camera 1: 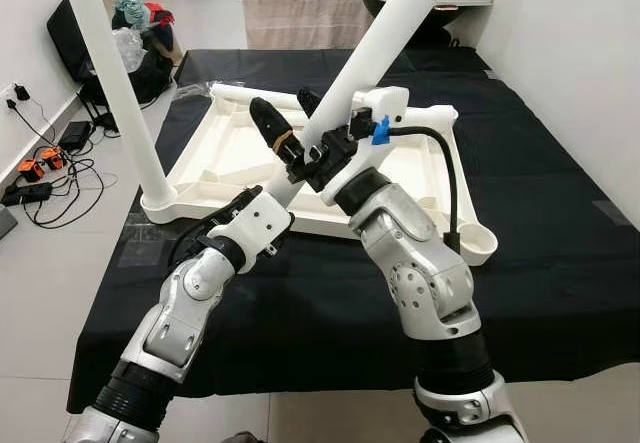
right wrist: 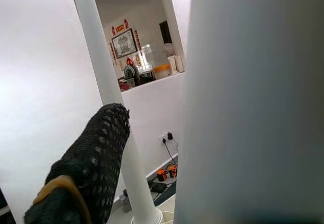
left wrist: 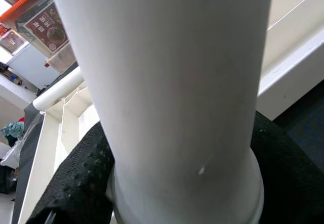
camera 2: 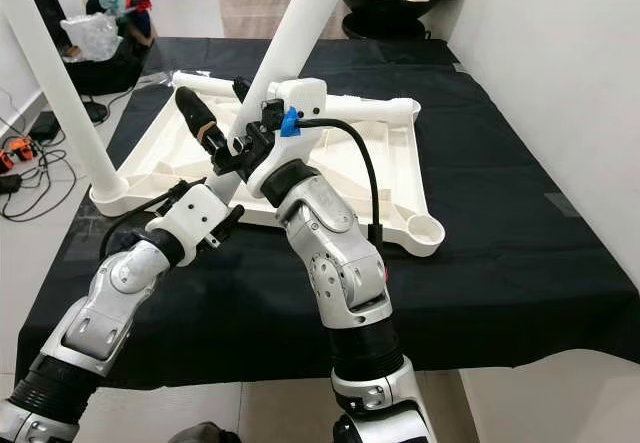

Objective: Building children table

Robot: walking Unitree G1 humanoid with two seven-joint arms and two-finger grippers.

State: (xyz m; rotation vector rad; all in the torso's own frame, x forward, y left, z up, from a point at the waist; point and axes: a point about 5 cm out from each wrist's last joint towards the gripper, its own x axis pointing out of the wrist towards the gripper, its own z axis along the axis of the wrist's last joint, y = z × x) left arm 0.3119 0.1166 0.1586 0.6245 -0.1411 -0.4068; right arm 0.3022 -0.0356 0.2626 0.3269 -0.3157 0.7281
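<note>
The white table top [camera 1: 228, 155] lies upside down on a black cloth. One white leg [camera 1: 115, 73] stands upright in its near-left corner. A second white leg [camera 1: 375, 38] slants up to the right over the top, its lower end near the front rim. My left gripper [camera 1: 283, 185] is shut on that lower end, and the black fingers [left wrist: 76, 183] press both sides of the leg [left wrist: 172, 82]. My right gripper [camera 1: 287, 111] is higher on the leg and open. Its orange-banded finger [right wrist: 88, 168] stands apart from the leg [right wrist: 253, 102].
Another white leg [camera 2: 350, 105] lies along the far edge of the top. An open corner socket [camera 1: 478, 244] sits at the near right. Cables and a power strip [camera 1: 40, 178] lie on the floor at left, with bags [camera 1: 140, 28] behind and a wall at right.
</note>
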